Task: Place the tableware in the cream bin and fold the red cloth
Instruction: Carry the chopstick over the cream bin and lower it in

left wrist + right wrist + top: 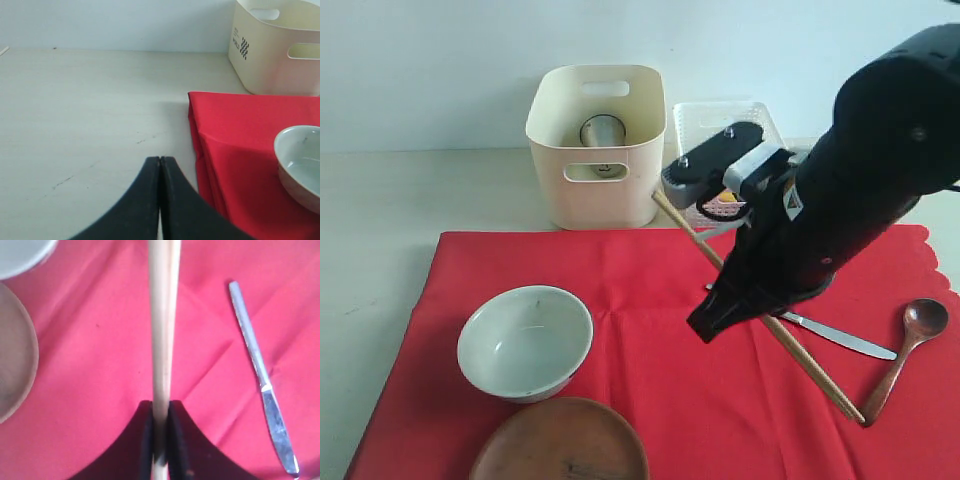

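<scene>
Though obscure from outside, chopsticks [162, 330] tight within right pincer [160, 406].

On the side wall of the tall cream plastic tub [270, 60] there's a small printed mark [241, 46]: a black checkered patch with tiny lettering beside it, too small to read. A little sticker [790, 204] on the black robot arm [865, 170] is just as illegible.

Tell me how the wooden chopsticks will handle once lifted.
The wooden chopsticks look stiff and straight, so they probably will not sag. The right gripper pinches them with a long length sticking out, so they may pivot. Smooth round wood could slip or roll on the red cloth.
</scene>
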Available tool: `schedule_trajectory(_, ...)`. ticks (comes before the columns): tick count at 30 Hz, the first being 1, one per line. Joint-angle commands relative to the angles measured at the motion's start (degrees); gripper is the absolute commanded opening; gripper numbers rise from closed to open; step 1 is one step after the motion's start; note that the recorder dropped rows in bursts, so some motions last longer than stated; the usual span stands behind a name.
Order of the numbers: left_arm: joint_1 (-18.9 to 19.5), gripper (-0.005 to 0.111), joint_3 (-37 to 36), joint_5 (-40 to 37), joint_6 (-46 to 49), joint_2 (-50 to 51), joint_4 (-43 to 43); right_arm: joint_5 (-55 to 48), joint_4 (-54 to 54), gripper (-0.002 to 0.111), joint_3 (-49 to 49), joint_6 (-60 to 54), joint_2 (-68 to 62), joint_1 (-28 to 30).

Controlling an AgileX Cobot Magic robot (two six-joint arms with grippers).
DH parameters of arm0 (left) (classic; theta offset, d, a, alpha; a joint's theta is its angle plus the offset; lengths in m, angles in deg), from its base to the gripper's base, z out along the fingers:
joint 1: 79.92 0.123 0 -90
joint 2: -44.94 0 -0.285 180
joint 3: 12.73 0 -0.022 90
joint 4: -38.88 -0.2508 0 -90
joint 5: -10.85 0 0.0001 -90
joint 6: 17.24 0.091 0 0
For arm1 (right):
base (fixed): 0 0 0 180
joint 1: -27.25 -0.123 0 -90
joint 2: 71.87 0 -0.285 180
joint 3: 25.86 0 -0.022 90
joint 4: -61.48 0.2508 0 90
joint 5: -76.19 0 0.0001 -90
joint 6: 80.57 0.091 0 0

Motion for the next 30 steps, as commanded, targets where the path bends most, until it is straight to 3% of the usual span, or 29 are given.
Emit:
schedule_trajectory(1, -0.3, 0.000, -0.2, 0.7, -0.1, -0.3, 0.0, 9.6, -0.4, 0.000, 0.1, -0.4, 4.2, 0.0)
schedule_trajectory(7, -0.3, 0.000, -0.2, 0.7, -0.1, -0.3, 0.0, 33.2, 1.3, 0.000, -0.1, 1.4, 4.3, 0.0)
schedule_trajectory(10, -0.3, 0.000, -0.2, 0.7, -0.1, -0.3, 0.0, 39.0, 1.3, 0.000, -2.5, 1.4, 3.5, 0.1)
schedule_trajectory(17, -0.3, 0.000, -0.2, 0.7, -0.1, -0.3, 0.0, 41.2, 1.3, 0.000, -15.0, 1.2, -4.0, 0.4)
schedule_trajectory(30, -0.3, 0.000, -0.2, 0.7, -0.1, -0.3, 0.0, 41.9, 2.3, 0.000, -32.7, 2.7, -21.0, 6.6)
